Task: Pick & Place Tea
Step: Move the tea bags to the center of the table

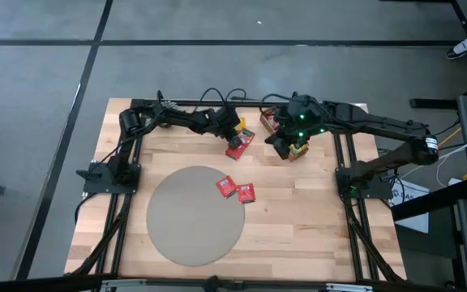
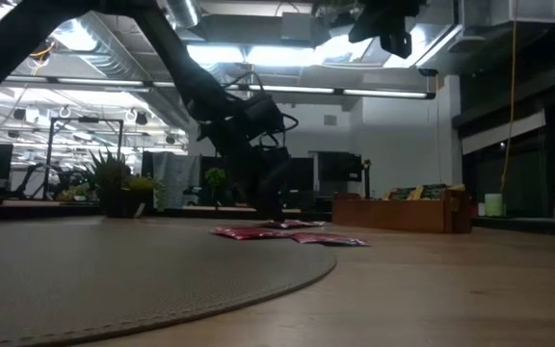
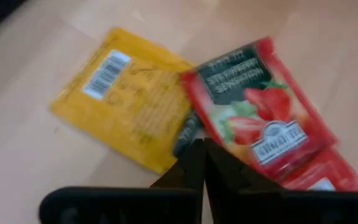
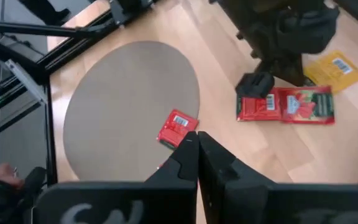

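From where I stand, the left gripper point(image 1: 232, 136) is down low at the far side of the light wooden table point(image 1: 298, 219), right over a small cluster of flat paper tea sachets. Its two dark fingers point(image 3: 199, 163) are pressed together with nothing between them, their tips just at the edge of a red strawberry sachet point(image 3: 258, 118) and a yellow-orange sachet with a barcode label point(image 3: 129, 102); the yellow one's dark end point(image 3: 187, 132) peeks out from between those two. Another red sachet point(image 3: 322, 177) lies partly under the strawberry one.

The right gripper point(image 1: 280, 144) hangs higher, near the long brown wooden divided tray point(image 1: 297, 151) at the table's far edge. Its fingers point(image 4: 194, 155) are also closed together and empty.

Two more red sachets point(image 1: 225, 187) point(image 1: 246, 193) lie touching each other at the far right edge of the round grey mat point(image 1: 189, 215), well apart from the cluster.
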Controlling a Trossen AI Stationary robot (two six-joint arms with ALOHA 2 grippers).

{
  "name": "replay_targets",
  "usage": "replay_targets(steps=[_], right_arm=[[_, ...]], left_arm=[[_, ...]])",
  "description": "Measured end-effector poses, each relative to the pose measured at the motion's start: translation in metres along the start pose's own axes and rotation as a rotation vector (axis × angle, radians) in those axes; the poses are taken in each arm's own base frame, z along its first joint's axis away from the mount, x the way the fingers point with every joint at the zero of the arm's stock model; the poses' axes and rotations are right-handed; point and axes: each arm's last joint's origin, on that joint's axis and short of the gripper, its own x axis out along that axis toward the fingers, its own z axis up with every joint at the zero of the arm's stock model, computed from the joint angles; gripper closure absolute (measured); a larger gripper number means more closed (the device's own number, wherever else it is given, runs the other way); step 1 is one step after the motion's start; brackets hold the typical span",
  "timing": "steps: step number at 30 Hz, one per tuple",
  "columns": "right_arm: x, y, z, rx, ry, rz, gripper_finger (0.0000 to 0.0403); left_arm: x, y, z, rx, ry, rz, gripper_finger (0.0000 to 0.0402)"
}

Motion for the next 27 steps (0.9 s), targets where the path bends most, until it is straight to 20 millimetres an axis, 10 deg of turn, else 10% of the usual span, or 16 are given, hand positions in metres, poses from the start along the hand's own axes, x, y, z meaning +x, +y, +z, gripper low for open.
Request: replay_targets(steps=[16,27], right_arm=[[-0.001,0.005,-0.006,-0.138,0.036,0.007,0.0399],[-0.002,0.002,-0.004,-0.147,0.014,-0.028,0.0399]], left_arm=[[-0.039,-0.028,0.018,0.007,-0.111,0.031,0.0399],[-0.022,0.015,0.034,-0.208,-0.164,0.113,0.0399]])
